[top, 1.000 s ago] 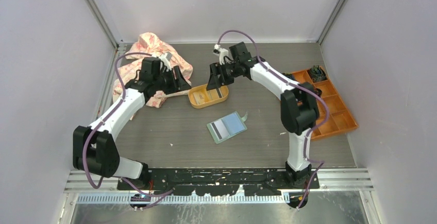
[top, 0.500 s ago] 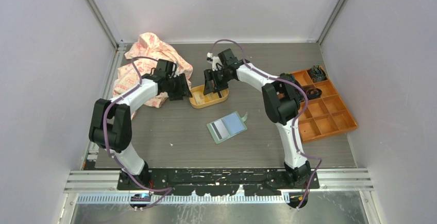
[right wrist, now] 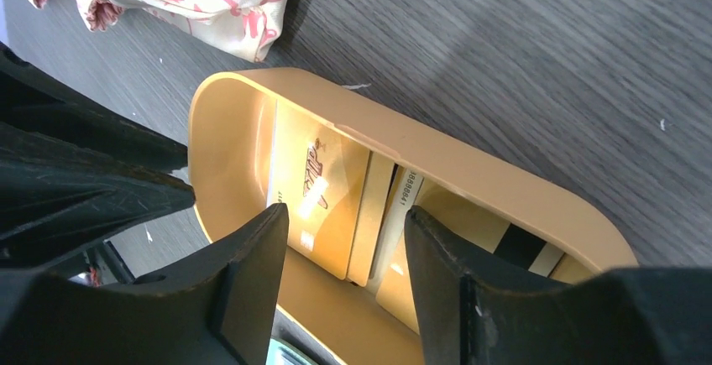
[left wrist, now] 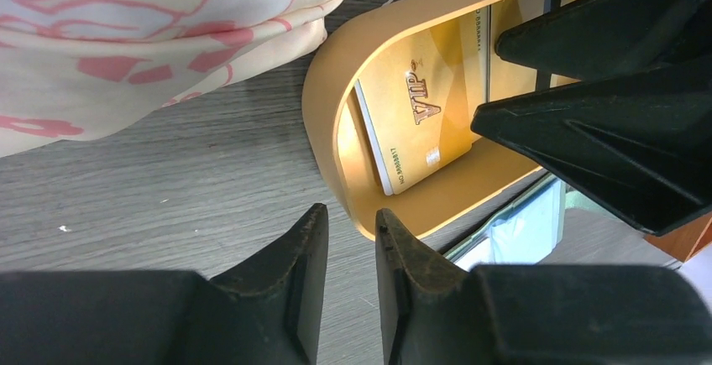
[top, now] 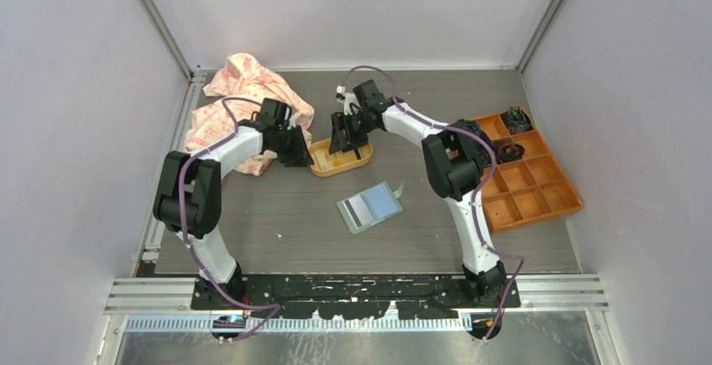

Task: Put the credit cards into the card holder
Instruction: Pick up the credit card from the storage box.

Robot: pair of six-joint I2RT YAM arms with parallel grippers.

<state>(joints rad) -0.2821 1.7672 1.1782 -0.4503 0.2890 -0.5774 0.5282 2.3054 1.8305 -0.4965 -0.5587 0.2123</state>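
Several beige-gold credit cards [right wrist: 315, 189] lie in the yellow-orange oval tray [top: 323, 166]; one reads VIP [left wrist: 411, 113], and another shows a dark stripe [right wrist: 520, 247]. My right gripper [right wrist: 344, 222] is open and hangs low over the tray [right wrist: 470, 172], its fingers straddling the gold cards. My left gripper [left wrist: 348, 222] sits just outside the tray's left end [left wrist: 323, 130], open by a narrow gap with nothing in it. The sage-green card holder [top: 369, 207] lies open nearer the arm bases, with a striped card on it.
A pink-patterned cloth [top: 235, 105] is bunched at the back left, touching the left arm's side. An orange compartment box [top: 529, 180] with dark items stands at the right. Grey walls close in the table on three sides.
The left gripper has come right and down to the tray's left end. The right gripper has shifted left and dropped lower over the cards. The card holder has not moved.
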